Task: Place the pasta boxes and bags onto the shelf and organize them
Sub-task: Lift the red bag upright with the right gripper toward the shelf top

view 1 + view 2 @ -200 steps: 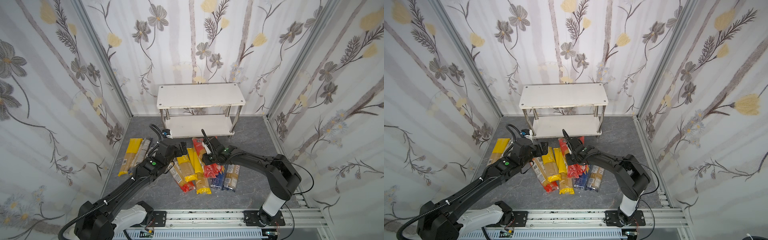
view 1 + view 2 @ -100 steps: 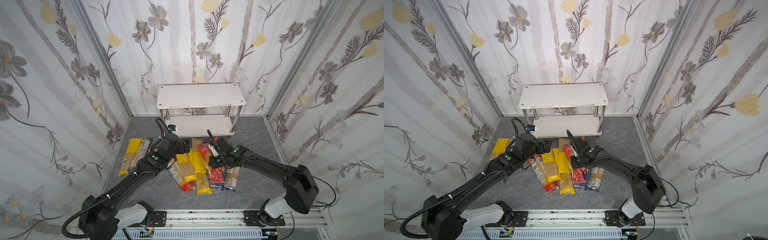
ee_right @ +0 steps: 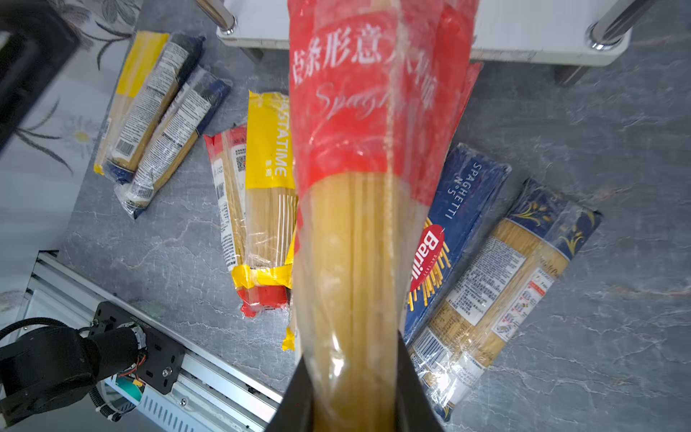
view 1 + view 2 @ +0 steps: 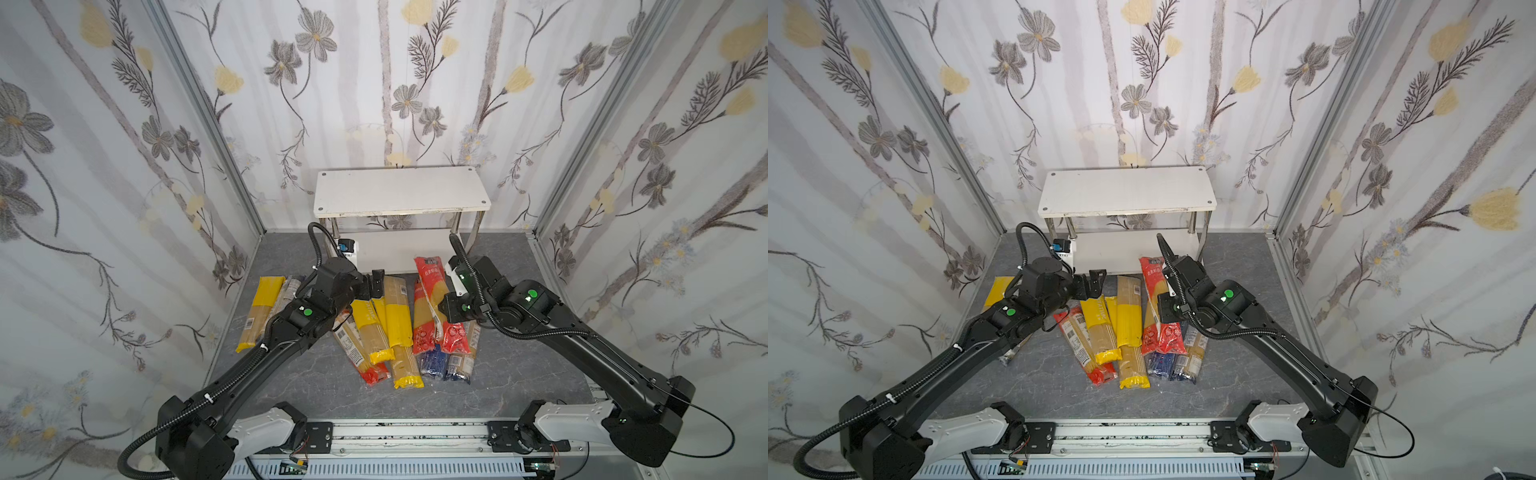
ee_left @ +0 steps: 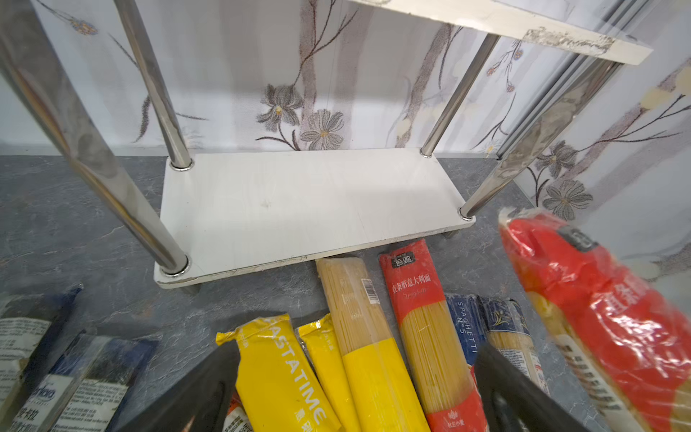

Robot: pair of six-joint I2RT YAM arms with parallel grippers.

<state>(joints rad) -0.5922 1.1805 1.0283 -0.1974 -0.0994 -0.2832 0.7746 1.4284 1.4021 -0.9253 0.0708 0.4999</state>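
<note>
The long clear spaghetti bag with red ends (image 3: pixel 366 112) is off the heap. A second ago my right jaws were down among the packs and closing. Now they are clamped on its bare middle, and the printed red end is tipped up toward the shelf. In both top views it sits just right of centre (image 4: pixel 432 272), slanting above a second red-ended bag (image 5: pixel 411 299) that lies flat on the table. I judge the pick done. What remains for this bag is the carry and the laying down.

The small two-tier shelf of white boards on shiny chrome tube legs (image 4: pixel 399 195) stands in the upper middle of the frame against the back wall. Its front edge is chipped and both boards are bare, so the sorting has hardly begun. The lower board (image 5: pixel 299 209) lies just beyond the heap.

My left jaws stand wide apart and hold nothing, hovering over the yellow-ended bags (image 5: pixel 276 374) left of centre.

The film on my bag is thin, glossy and crinkled. The strands inside are straight and stiff, so the pack keeps its rod shape, though I expect the wrap to be slippery. Under it lies a dark-blue Barilla cardboard box (image 3: pixel 448 224), flat-sided and rigid, with a dark-blue-ended bag (image 3: pixel 523 262) beside it. The table (image 3: pixel 561 149) is matt grey with a marbled pattern.
</note>
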